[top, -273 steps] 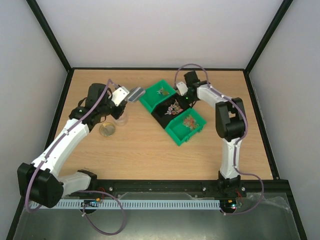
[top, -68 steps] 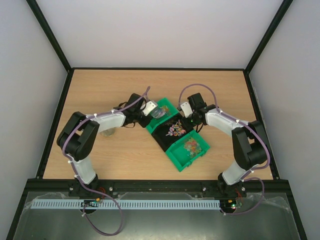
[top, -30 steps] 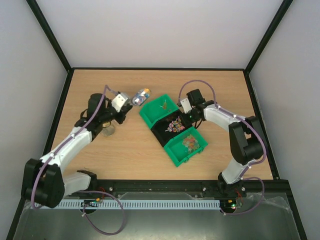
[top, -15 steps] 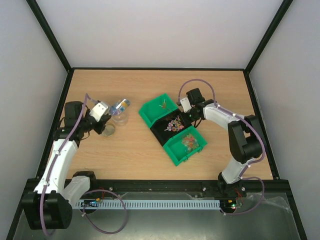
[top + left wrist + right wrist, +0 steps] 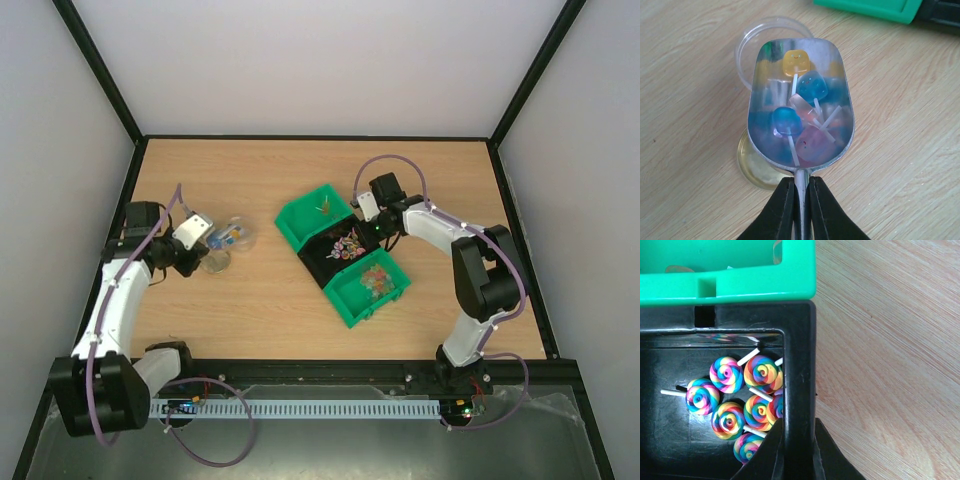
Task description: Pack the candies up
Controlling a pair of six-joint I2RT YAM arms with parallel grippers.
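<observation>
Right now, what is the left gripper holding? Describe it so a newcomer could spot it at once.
On the left side of the wooden table, away from the green bins, find the left gripper. It pinches the thin handle of a small metal scoop held over a clear round cup. Nothing else is shiny metal, and its bowl carries blue, yellow and pink candies.

bright even light, soft shadows, all views sharp

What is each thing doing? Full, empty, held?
scoop: full of candies, held above the clear cup
left gripper: shut on the scoop's handle
clear cup: upright, open
black bin: holds swirl lollipops
right gripper: shut on the black bin's wall
far green bin: nearly empty
near green bin: candies inside
</observation>
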